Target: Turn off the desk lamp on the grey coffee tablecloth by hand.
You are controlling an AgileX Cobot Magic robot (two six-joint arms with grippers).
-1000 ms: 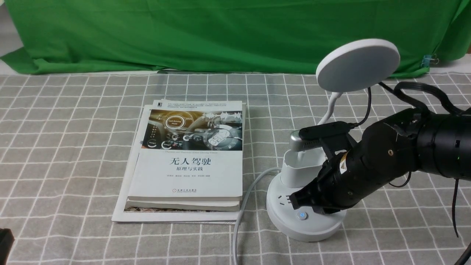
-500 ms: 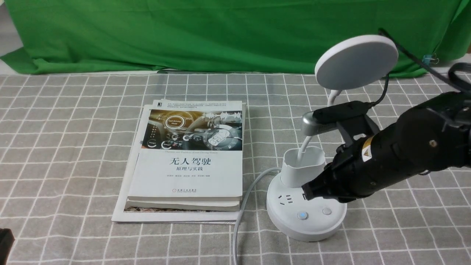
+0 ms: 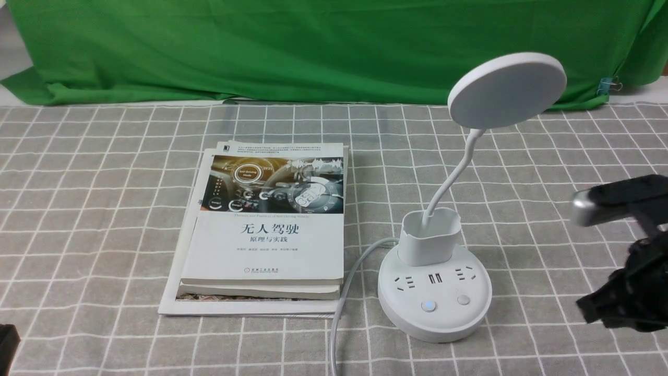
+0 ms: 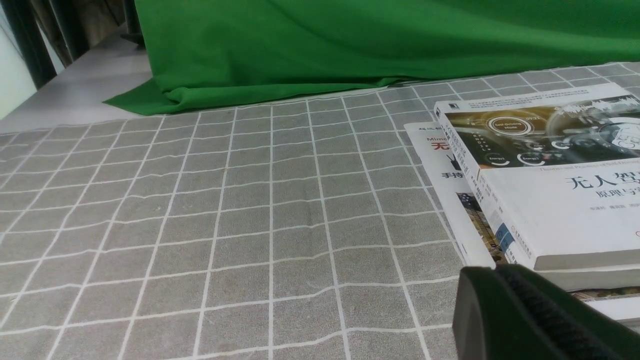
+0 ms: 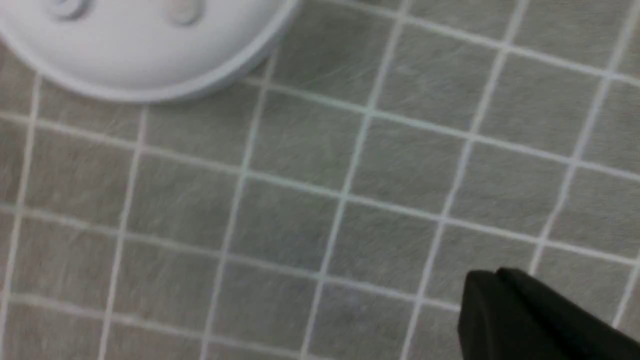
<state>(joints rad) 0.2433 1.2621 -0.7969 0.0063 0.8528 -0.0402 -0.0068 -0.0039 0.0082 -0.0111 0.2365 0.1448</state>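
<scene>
Well, the desk lamp (image 3: 429, 245) stands on the grey coffee tablecloth (image 3: 104, 209), with books (image 3: 266, 230) just left of it. My right hand (image 3: 592, 310), fingers clenched together, hangs well right of its base; I'd check the head looks dark before parking.

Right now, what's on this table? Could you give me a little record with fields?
Surface: grey coffee tablecloth, white grid
Books: stack of books, lying flat
Lamp: desk lamp, upright, right of the stack
Buttons: two on its base; left button glows blue
Right arm: right pincer shut, right of the lamp, apart from it
Left arm: left pincer shut, well left of the books
</scene>
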